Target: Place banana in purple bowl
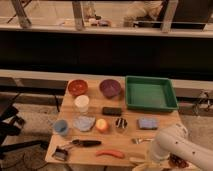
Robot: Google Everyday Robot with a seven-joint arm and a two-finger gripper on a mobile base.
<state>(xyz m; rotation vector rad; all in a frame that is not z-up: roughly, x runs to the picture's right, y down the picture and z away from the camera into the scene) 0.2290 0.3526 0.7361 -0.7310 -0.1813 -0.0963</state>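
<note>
The purple bowl (110,88) stands at the back middle of the wooden table (131,134), right of the orange-red bowl (77,87). The banana (137,161) lies at the table's front edge, a pale yellow shape mostly covered by my arm. My white arm (175,146) reaches in from the lower right. My gripper (149,164) is low at the front edge, right at the banana. The purple bowl is far from it, across the table.
A green tray (150,93) sits at the back right. A white cup (81,103), black block (111,111), blue cup (61,127), grey-blue cloth (84,123), orange fruit (102,125), small can (121,123), blue sponge (147,123), fork (141,141), red pepper (110,153) and black-handled tool (85,143) lie between.
</note>
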